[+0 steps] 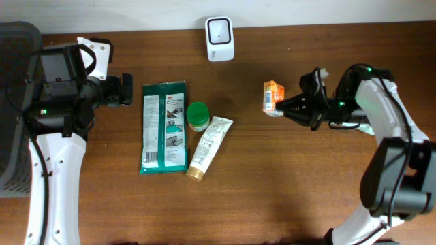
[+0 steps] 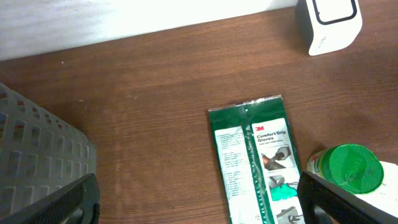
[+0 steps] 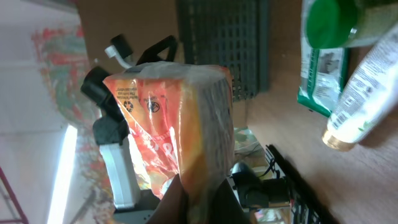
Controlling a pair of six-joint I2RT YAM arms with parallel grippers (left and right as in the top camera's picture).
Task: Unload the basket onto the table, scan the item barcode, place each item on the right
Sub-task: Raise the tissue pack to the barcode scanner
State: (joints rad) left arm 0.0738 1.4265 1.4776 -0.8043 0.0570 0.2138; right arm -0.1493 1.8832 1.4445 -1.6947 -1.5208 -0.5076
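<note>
R hand (image 1: 281,110) tight on orange pouch (image 1: 272,94); L hand (image 1: 126,90) wide.

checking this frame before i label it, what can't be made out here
Barcode on the orange packet: shows only in overhead, too small to read; right wrist shows another face.
Right gripper: its fingers are a dark blur under the packet in right wrist.
Scanner: cut off by the top edge in left wrist.
Gloves pack: lower end cut off there.

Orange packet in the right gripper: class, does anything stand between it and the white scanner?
Nothing visible does. Overhead, only bare table separates the orange packet from the white scanner; the green-lidded jar and tube lie off to the side.
</note>
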